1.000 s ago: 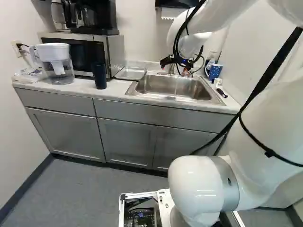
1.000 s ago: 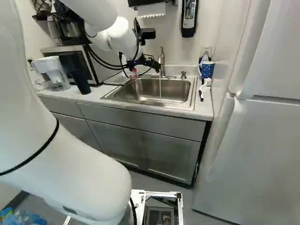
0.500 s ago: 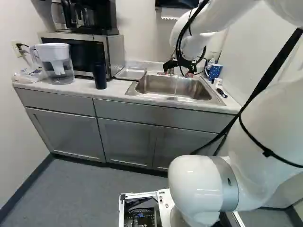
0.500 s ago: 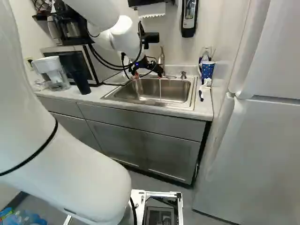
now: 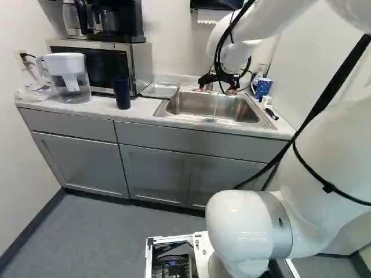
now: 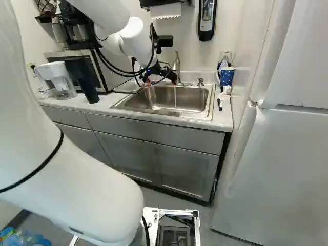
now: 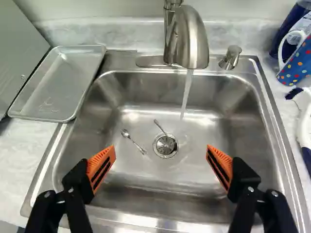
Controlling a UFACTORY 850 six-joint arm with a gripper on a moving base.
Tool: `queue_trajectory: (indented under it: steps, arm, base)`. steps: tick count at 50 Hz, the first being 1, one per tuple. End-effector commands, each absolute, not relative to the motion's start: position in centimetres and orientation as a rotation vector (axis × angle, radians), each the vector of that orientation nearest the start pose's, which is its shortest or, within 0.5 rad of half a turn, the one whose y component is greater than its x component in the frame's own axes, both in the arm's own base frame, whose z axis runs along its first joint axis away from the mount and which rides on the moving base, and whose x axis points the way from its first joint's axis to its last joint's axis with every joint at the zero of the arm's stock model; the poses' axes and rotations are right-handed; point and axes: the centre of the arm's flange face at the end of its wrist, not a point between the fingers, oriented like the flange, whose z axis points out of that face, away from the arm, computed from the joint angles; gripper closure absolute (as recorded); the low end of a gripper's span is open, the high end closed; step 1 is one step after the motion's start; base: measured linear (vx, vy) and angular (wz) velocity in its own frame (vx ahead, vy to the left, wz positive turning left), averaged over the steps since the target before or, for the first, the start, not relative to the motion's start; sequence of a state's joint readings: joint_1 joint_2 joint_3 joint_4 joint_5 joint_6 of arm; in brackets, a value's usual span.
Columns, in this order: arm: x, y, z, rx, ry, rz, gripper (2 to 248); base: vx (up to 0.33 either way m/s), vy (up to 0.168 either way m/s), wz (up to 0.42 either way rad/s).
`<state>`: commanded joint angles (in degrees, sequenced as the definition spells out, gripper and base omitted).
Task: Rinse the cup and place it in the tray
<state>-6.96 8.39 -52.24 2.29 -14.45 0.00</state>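
Gripper (image 5: 217, 88) released, fingers spread wide over sink (image 7: 121, 170) | dotted cup (image 5: 264, 88) stood upright just right of sink in left base view | metal tray (image 5: 159, 90) lay beside sink, left in that view | faucet (image 7: 192, 43) poured water (image 7: 186, 92) into sink

The gripper (image 5: 217, 90) points downward at the far end of the white arm (image 5: 330, 156), its wrist (image 5: 235, 55) directly above it and the upper link reaching out higher still, while the lowest joint (image 5: 240, 226) sits well back from it, on the near side. Black cables (image 5: 219, 49) run down along the wrist and loop close beside the gripper, and a black box-shaped part (image 6: 165, 41) juts from the wrist above it. In the wrist view the gripper (image 7: 162, 158) stands wide open, its two black fingers well apart with their ribbed orange pads (image 7: 101, 167) facing each other.
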Motion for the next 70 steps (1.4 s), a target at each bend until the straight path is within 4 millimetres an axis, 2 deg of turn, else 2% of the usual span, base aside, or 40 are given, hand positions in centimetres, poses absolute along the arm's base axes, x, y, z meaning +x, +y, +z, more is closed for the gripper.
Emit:
queue_trajectory:
  steps: [27,55,70]
  arm:
    - [45.9,-1.9,61.4,-2.852,0.113,-1.298,3]
    - [47.9,2.4,64.6,-2.781,-0.017,-1.361,3]
    - [47.8,4.7,66.3,-2.736,-0.083,-1.396,3]
  base:
    - [0.0,0.0,0.0]
    - [0.0,0.0,0.0]
    - [0.0,0.0,0.0]
